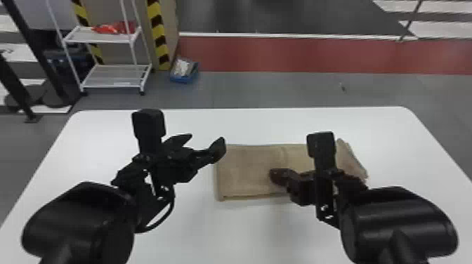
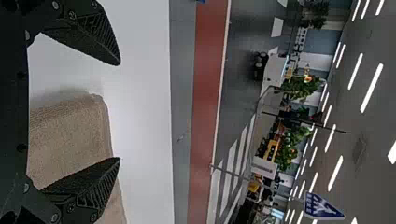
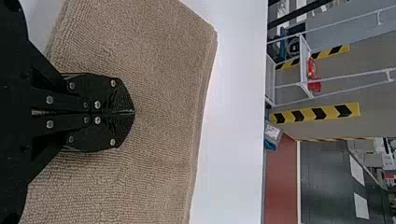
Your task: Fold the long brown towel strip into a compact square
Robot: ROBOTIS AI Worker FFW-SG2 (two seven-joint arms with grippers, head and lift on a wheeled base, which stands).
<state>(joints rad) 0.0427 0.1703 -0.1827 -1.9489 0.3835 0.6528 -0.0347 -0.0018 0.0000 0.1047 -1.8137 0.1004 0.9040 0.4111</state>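
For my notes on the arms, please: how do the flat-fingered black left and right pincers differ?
The left pincer has its fingers spread apart; the right pincer has them together. The left pincer is at the left end of the brown cloth towel strip, the right pincer over its middle part. Both are black.

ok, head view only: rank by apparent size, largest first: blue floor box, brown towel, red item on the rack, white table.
1. White table
2. Brown towel
Last, too close to rank: blue floor box and red item.
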